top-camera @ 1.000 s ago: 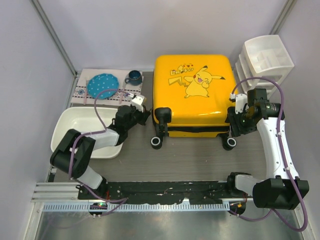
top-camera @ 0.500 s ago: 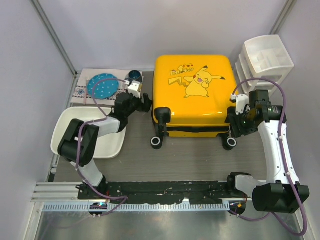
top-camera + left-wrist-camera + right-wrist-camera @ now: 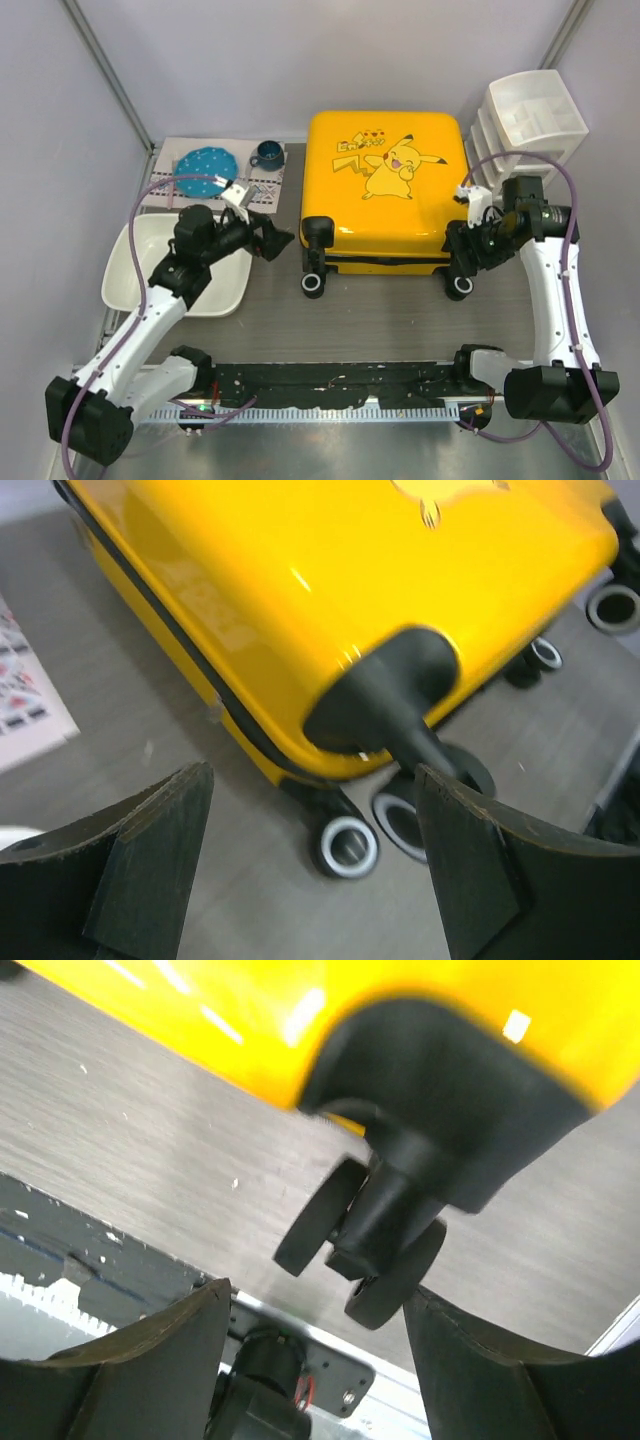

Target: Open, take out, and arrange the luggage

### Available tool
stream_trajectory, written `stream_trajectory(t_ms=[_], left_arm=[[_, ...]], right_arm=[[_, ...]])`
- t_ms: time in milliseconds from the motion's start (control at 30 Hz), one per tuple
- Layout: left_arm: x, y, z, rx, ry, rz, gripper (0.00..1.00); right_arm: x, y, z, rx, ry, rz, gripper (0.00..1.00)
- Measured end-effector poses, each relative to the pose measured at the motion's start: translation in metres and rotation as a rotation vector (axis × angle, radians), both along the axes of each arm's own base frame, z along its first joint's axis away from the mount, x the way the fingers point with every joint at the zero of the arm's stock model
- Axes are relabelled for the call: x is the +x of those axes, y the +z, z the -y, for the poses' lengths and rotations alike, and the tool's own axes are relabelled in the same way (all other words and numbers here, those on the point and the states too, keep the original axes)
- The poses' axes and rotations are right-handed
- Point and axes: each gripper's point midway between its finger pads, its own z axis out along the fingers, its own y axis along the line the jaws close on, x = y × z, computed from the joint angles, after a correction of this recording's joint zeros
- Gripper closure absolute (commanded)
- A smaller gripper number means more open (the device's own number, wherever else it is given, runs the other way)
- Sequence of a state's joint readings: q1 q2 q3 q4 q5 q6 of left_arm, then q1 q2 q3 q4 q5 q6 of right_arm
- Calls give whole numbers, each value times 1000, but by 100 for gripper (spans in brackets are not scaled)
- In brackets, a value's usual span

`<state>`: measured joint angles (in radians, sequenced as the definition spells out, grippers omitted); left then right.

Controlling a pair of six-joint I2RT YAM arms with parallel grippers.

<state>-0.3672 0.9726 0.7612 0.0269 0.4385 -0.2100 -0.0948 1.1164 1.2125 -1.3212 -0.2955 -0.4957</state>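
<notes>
The luggage (image 3: 385,205), a yellow hard-shell suitcase with a cartoon print, lies flat and closed in the middle of the table, black wheels toward me. My left gripper (image 3: 280,240) hangs open just left of its front-left wheel (image 3: 313,285), touching nothing. In the left wrist view, the luggage (image 3: 300,580) and a white-rimmed wheel (image 3: 348,845) lie beyond the left gripper (image 3: 315,880). My right gripper (image 3: 462,255) stands open at the front-right corner. In its wrist view, the double wheel (image 3: 360,1250) under the luggage (image 3: 200,1010) sits just ahead of the right gripper (image 3: 310,1370), close to one finger (image 3: 500,1380).
A white tray (image 3: 130,262) sits at the left, under my left arm. Behind it a placemat carries a blue plate (image 3: 207,170) and a dark blue cup (image 3: 267,154). A white drawer unit (image 3: 530,115) stands at the back right. The arms' mounting rail (image 3: 330,385) runs along the near edge.
My left gripper has gone from shut to open and risen beside the suitcase's left side. The right gripper's jaws have widened slightly at the front-right wheel.
</notes>
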Motion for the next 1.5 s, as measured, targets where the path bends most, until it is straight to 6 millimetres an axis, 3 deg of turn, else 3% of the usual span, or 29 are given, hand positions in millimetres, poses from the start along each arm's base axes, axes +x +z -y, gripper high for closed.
stream_trajectory(t_ms=[33, 67, 233, 367, 433, 533, 667, 767, 800, 900, 1033, 1167, 1333, 1500], left_arm=[[-10, -6, 0, 13, -18, -25, 9], [-19, -11, 1, 29, -28, -42, 1], [-72, -43, 26, 142, -139, -173, 0], [-65, -65, 22, 190, -61, -275, 0], [-61, -65, 16, 179, -21, -287, 1], [-50, -49, -1, 120, 58, -268, 0], [-11, -23, -40, 30, 220, -275, 1], [32, -14, -51, 33, 289, -311, 10], [47, -8, -47, 37, 288, -320, 13], [100, -17, -30, 62, 272, -376, 16], [149, -59, -6, 130, 237, -476, 18], [185, -85, 24, 196, 185, -500, 18], [224, -83, 54, 217, 87, -435, 16], [272, -77, 85, 284, 15, -324, 5]], right_arm=[[4, 10, -3, 12, 21, 20, 24], [9, 21, -5, 24, 36, 48, 24], [42, 93, -19, 87, 78, 265, 27], [55, 108, -10, 115, 43, 295, 27], [66, 111, 9, 127, -25, 294, 31], [87, 118, 49, 136, -142, 308, 39], [108, 101, 108, 127, -289, 275, 53], [107, 67, 124, 112, -332, 203, 60], [105, 54, 123, 111, -330, 178, 61], [101, 13, 117, 91, -291, 121, 67], [94, -41, 107, 69, -212, 72, 75], [83, -73, 111, 40, -133, 66, 76], [64, -86, 106, 42, 13, 165, 76], [62, -75, 87, 37, 176, 307, 76]])
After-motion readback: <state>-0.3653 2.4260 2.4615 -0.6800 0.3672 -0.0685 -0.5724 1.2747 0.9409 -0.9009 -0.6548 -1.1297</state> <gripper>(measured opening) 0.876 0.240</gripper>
